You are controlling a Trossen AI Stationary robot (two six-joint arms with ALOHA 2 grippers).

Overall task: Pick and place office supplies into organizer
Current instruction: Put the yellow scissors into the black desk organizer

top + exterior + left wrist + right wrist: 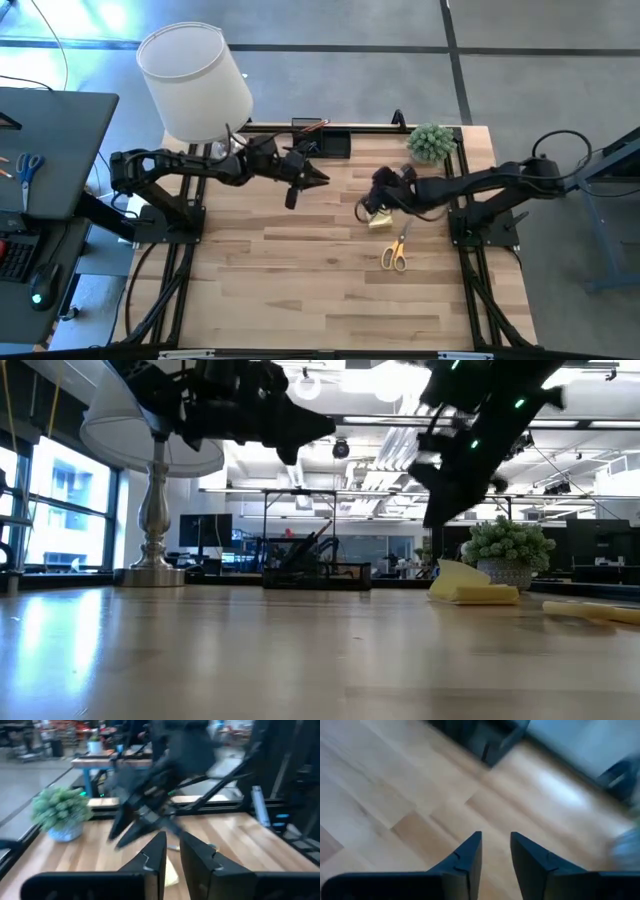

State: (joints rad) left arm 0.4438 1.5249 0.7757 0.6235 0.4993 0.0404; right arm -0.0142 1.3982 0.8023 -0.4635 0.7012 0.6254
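Wooden table (300,260): left fingers (156,855) narrow, empty; right fingers (470,852) apart, empty; organizer (325,140) partly hidden.

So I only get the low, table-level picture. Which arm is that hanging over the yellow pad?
Observer: The right one. From above, the right gripper hovers just over the sticky-note pad.
Operator: Is it holding anything?
Observer: No. Its wrist view shows its fingers apart, with only the table showing between them.
Operator: And the yellowish streak at my far right?
Observer: Those are the orange-handled scissors, lying flat, apart from the pad, on the side away from the organizer.
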